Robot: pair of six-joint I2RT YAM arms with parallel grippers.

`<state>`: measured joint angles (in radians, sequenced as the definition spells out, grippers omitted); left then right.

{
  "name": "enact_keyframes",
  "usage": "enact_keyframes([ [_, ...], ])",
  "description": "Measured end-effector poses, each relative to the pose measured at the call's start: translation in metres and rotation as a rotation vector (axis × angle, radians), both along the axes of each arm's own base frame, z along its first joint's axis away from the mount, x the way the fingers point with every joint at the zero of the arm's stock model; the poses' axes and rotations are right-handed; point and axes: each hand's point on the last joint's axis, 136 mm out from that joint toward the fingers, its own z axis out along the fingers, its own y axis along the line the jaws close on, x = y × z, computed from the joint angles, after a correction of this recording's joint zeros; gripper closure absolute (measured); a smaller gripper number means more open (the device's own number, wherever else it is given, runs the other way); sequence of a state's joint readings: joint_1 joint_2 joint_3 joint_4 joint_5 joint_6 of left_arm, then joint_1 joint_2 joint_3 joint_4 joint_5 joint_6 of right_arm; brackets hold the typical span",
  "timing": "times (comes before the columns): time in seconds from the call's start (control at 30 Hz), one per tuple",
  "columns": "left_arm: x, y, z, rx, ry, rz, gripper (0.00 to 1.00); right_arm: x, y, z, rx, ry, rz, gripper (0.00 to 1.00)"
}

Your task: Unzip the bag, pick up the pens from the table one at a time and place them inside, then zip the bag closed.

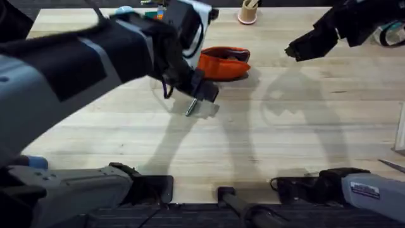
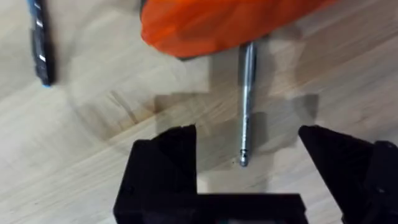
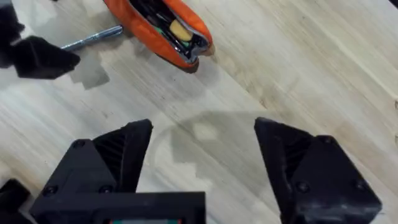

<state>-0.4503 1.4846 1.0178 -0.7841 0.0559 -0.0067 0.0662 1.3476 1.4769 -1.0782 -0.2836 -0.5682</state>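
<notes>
Looming large and blurred across the left half of the overhead view, the left arm reaches toward the middle of the surface (image 1: 304,139), its left claw (image 1: 204,95) low over the light wood just below and left of the bag (image 1: 224,63). From the left wrist, that claw's black fingers (image 2: 165,162) stand spread, with the silver-grey pen (image 2: 246,102) lying between them on the wood; neither finger touches it. The pen's far end runs under the edge of the orange bag (image 2: 217,25), and its near tip sits between the fingers. A second slim dark pen (image 2: 40,43) lies on the wood well apart, at the upper left of that view.

The bag rests in the upper middle of the overhead frame, orange with a dark edge. In the right wrist view its zipper mouth gapes open (image 3: 165,28), and dark and yellowish things show inside, too small to identify. The silver-grey pen (image 3: 93,38) pokes out from beside it toward the left claw (image 3: 37,56).

The right claw (image 1: 304,45) hangs in the upper right of the overhead frame, apart from the bag. Its fingers (image 3: 124,155) are spread wide over bare wood, gripping nothing.
</notes>
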Motion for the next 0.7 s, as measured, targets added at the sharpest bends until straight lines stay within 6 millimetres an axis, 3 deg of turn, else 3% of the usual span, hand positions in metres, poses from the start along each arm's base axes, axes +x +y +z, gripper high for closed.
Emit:
enact_keyframes([
  [0.13, -0.006, 0.003, -0.020, 0.018, 0.041, -0.003, 0.005, 0.000, 0.000, 0.000, 0.000, 0.000, 0.000, 0.005],
  [0.37, 0.000, -0.001, -0.048, 0.034, 0.084, -0.005, 0.016, 0.000, 0.000, 0.000, 0.000, 0.000, 0.000, 0.006],
  [0.57, 0.003, 0.000, -0.051, 0.048, 0.078, -0.005, 0.076, 0.000, 0.000, 0.000, 0.000, 0.000, 0.000, 0.005],
  [0.63, 0.004, 0.001, -0.051, 0.055, 0.075, -0.002, 0.167, 0.000, 0.000, 0.000, 0.000, 0.000, -0.001, 0.005],
  [0.7, 0.005, 0.000, -0.051, 0.050, 0.072, -0.002, 0.398, 0.000, 0.000, 0.000, 0.000, 0.000, 0.000, 0.005],
])
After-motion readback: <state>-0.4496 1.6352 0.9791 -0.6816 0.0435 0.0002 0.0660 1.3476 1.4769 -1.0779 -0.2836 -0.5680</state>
